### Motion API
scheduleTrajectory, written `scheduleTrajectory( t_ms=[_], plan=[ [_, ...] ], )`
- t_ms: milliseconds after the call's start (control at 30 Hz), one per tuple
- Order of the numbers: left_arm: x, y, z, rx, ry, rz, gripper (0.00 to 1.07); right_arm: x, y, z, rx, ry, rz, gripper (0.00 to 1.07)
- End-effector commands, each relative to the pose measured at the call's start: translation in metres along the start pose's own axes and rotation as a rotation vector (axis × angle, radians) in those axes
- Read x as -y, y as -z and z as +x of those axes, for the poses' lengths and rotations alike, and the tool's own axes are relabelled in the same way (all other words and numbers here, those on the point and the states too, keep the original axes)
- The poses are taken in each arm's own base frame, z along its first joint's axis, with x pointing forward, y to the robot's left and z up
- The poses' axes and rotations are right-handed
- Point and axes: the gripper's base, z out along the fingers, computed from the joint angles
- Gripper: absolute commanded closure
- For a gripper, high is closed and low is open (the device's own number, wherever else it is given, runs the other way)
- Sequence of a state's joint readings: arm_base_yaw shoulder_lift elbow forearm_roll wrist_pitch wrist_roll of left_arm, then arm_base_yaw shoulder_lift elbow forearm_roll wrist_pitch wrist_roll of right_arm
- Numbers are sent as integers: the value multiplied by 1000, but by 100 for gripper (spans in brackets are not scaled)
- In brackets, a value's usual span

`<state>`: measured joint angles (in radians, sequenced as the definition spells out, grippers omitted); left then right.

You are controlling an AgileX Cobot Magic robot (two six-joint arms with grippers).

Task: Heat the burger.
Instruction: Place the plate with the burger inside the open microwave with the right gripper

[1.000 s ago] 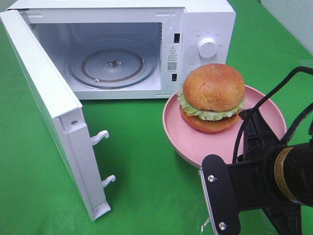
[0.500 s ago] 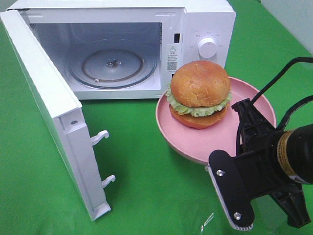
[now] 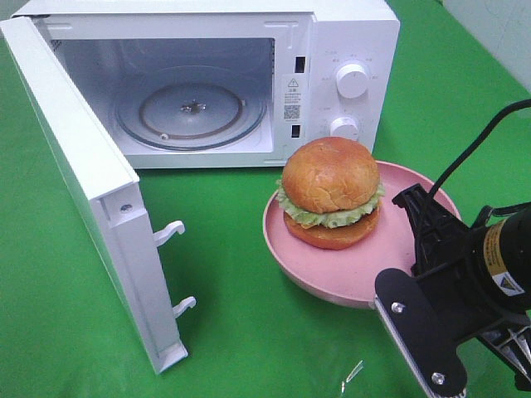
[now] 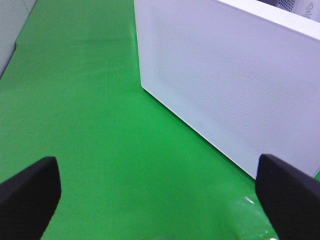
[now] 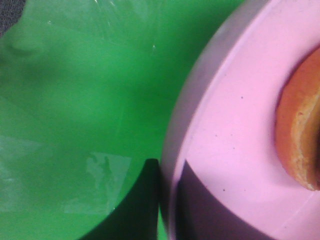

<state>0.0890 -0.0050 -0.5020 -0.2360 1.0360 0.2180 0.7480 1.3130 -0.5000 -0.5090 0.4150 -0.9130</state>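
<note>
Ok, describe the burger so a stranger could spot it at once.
Find the white microwave. In front of it, toward the right, is a pink plate; the burger on it is the only food, a shiny golden bun over frilly lettuce.

In the high view the black right arm (image 3: 448,282) covers the near rim of the round pink plate (image 3: 332,269). The printed sticker (image 3: 292,97) on the white microwave oven (image 3: 357,33) is too small to read. The right wrist view cuts the golden-bunned burger (image 5: 300,135) to a blurred sliver.

Bright even light; right wrist view blurred, plate (image 5: 225,125) shadowed.
</note>
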Motion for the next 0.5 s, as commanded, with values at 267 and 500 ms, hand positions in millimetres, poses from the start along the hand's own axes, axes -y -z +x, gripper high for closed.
scheduleTrajectory(
  t_ms=[267, 500],
  plan=[
    [0, 2, 1, 21, -2, -6, 9, 7, -2, 14, 53, 4, 49, 107],
    [0, 2, 1, 21, -2, -6, 9, 9, -2, 19, 91, 31, 66, 107]
  ],
)
